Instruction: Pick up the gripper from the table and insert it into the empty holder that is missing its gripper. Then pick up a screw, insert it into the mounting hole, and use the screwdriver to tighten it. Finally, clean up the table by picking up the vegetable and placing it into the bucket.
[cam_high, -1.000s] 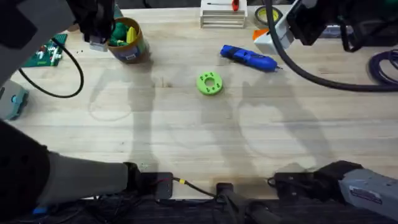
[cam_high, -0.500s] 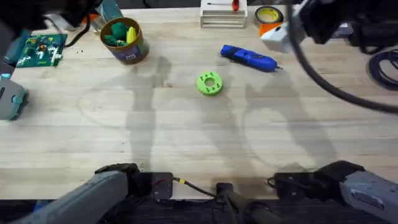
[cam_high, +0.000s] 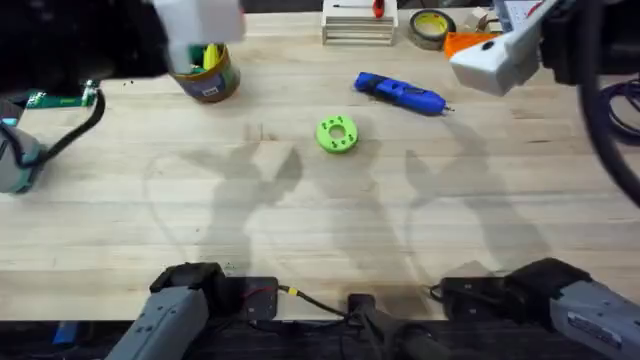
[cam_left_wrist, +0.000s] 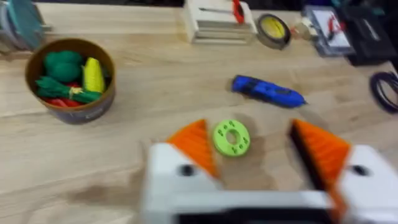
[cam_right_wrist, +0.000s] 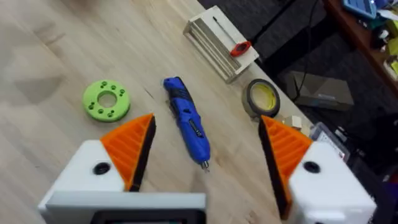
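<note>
both arms hanging up high over the table, left gripper (cam_left_wrist: 258, 149) sitting wide open with both orange pads on, right gripper (cam_right_wrist: 208, 152) also spread wide, left arm looming big and dark at upper left, right arm at upper right

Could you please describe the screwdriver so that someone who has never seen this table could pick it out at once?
Start from the wooden table and look toward its far edge, where a white slotted rack and a yellow tape roll sit. Just in front of them lies the screwdriver, on its side. It is the blue cylinder with a dark narrow tip, unlike the round lime-green disc nearby.
</note>
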